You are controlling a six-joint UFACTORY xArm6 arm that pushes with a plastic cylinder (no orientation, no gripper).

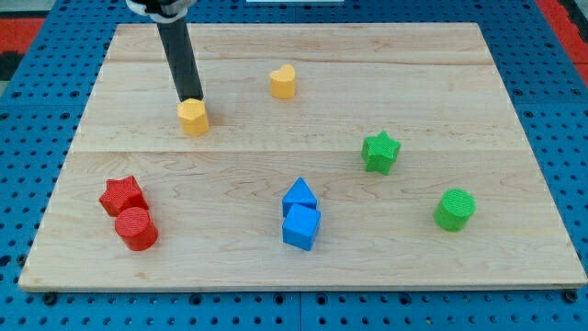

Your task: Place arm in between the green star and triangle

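Nearest the camera sits a blue plastic cube [300, 228], touching the blue plastic triangle [299, 196] just behind it. Right of that triangle and a little farther away stands the green plastic star [379, 152], with bare wooden board [441, 83] between the two: that gap is my goal.

My tip [190, 97], a bare rod end with nothing to open or close, rests at the far left, right against the back of a yellow plastic hexagon block [193, 118]. I judge the approach as not yet begun.

The next move calls for a long diagonal sweep rightward and nearer, skirting the hexagon so it isn't dragged along. A yellow heart-shaped block [283, 81] lies far of that path. Red star [122, 195], red cylinder [136, 228] and green cylinder [455, 209] stay well clear.
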